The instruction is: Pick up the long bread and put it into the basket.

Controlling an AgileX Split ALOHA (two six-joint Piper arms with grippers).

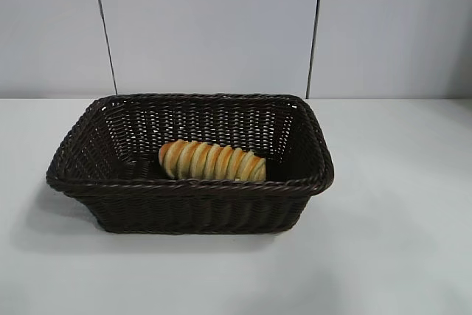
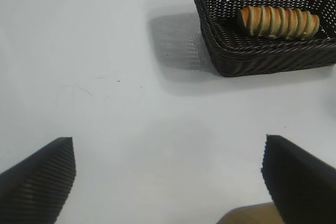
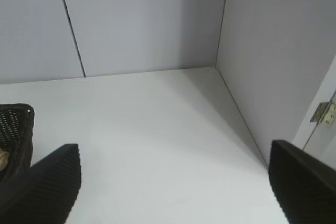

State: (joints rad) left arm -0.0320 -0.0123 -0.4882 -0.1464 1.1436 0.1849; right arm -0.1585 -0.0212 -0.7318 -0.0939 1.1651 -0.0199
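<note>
Both end effectors, left (image 2: pixel 168 182) and right (image 3: pixel 173 182), gape empty over bare table (image 1: pixel 398 256) (long bread (image 1: pixel 212 161) inside basket (image 1: pixel 184 186)).

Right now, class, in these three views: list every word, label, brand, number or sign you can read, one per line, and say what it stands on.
None: no readable text appears in any view.
The long bread carries only its baked stripes.
The basket is plain woven wicker, with no tag showing.
The table and the wall panels bear no print.
The small hinge by the wall shows no marking that can be read.
</note>
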